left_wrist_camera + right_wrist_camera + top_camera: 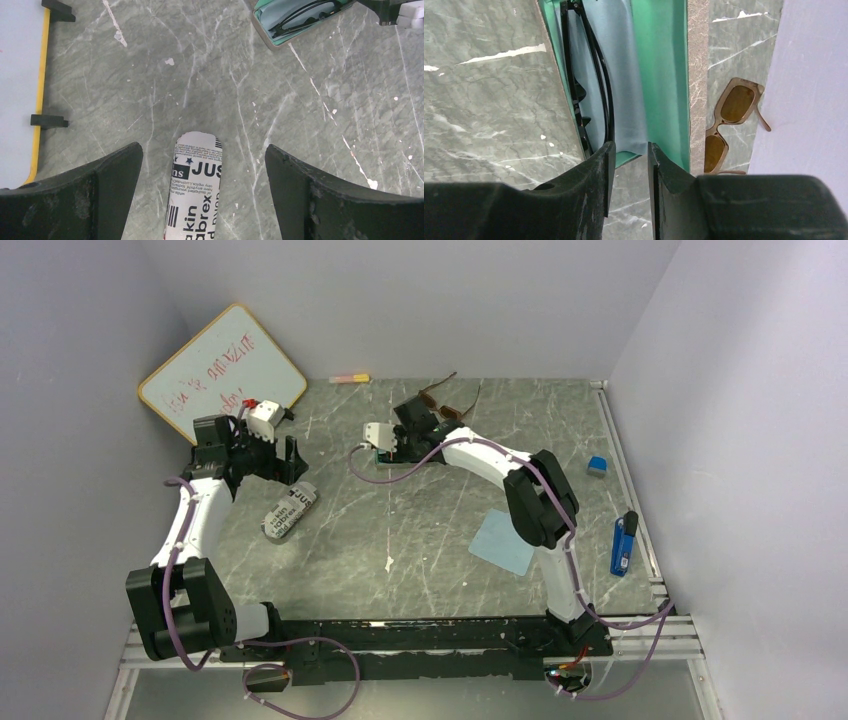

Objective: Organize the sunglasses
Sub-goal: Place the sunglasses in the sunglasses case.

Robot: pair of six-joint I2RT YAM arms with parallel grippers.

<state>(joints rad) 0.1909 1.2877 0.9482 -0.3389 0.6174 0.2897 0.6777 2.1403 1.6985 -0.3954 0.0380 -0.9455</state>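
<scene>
Poking into the case (661, 75), the right gripper (630, 146) has narrow jaws at the blue cloth (624, 75), maybe to cover the black sunglasses (580, 92) inside. Brown sunglasses (736, 102) wait beside it on the table; the left gripper (203, 150) holds its jaws wide.

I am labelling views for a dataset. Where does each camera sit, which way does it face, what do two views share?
Top external: high behind the bases, looks down on the table; left arm and right arm show whole.
Left wrist: mounted there, looks down at the lettered pouch between the fingers of the open left gripper.
Right wrist: mounted there, looks down past the close-set fingers of the right gripper into the open case; brown sunglasses beside.
Shared: both wrist views show the case holding the black sunglasses.
</scene>
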